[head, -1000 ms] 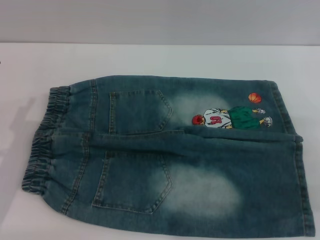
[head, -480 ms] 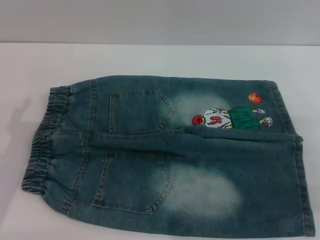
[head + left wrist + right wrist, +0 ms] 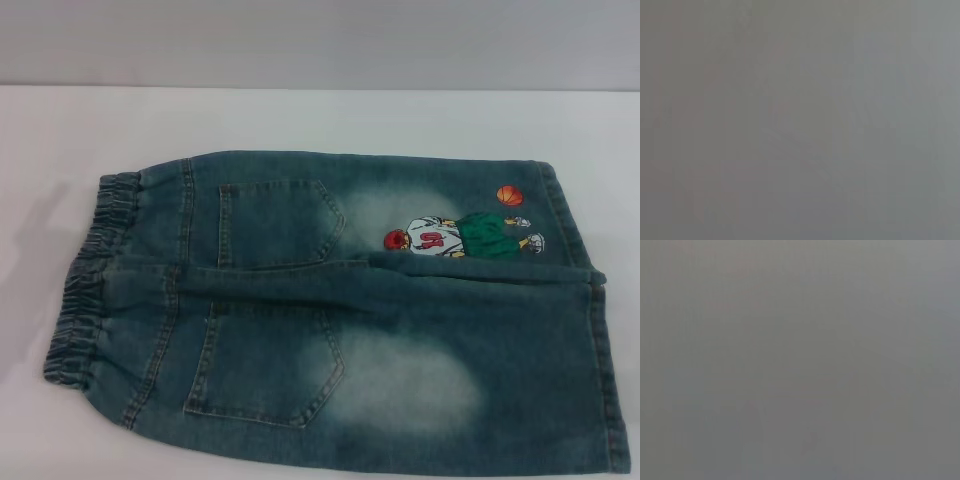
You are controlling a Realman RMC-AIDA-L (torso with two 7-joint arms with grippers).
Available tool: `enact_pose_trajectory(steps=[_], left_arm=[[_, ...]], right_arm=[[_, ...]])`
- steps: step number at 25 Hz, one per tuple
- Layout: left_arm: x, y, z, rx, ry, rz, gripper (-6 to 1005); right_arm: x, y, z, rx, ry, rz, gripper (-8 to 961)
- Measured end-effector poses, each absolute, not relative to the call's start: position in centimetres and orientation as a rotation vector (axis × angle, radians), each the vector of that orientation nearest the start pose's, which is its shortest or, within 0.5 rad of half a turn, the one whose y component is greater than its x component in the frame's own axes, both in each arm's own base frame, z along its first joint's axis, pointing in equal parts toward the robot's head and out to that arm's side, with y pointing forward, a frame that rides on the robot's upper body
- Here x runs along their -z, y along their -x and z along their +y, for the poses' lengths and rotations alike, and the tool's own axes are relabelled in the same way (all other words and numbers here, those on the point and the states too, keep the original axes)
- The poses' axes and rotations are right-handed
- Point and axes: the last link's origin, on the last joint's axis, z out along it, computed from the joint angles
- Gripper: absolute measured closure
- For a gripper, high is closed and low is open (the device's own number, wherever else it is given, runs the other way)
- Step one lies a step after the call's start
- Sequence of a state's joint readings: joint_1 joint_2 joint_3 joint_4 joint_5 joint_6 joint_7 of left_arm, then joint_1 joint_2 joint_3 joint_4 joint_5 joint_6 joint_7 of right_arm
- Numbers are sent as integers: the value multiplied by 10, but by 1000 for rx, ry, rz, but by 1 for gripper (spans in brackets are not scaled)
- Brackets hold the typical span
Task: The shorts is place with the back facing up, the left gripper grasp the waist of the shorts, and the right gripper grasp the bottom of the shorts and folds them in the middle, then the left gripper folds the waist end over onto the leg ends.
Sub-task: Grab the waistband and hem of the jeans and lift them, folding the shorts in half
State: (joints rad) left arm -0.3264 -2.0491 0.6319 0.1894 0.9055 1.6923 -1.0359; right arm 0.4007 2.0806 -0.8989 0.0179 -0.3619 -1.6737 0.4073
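shorts (image 3: 330, 310) flat on table (image 3: 320, 115), waist (image 3: 90, 280) left, hems (image 3: 590, 320) right

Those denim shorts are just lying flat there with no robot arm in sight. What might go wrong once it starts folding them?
The shorts lie slightly askew on the table, so a fold down the middle may come out uneven. The waist is gathered and ruffled, so an end effector might pinch only one layer. The leg ends lie just inside the head view's right edge, so a grasp there could be poorly aimed. Neither end effector shows in any view.
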Motion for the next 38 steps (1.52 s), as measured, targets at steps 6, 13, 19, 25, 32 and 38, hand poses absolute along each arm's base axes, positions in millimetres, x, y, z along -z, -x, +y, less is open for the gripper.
enact_pose_trajectory(steps=[6,13,19,25,32,38], left_arm=[[-92,313,290,1608,1714,-799,233],[-93,307,292,1545,1972,-947,233],[-85,307,283,1410,2199,-1037,233],[-77,317,274,1267,2311,-1139,233],[-83,323,270,1204,2337,-1234,233],[-90,329,265,1054,2385,-1375,233]], right_arm=[[-54,-334,281,-1060,1270,405,457],[-56,-337,280,-1055,1254,410,458],[-56,-336,282,-1053,1255,409,458],[-57,-335,288,-1048,1262,412,458],[-57,-335,290,-1046,1266,416,458],[-55,-338,290,-1032,1268,434,458]])
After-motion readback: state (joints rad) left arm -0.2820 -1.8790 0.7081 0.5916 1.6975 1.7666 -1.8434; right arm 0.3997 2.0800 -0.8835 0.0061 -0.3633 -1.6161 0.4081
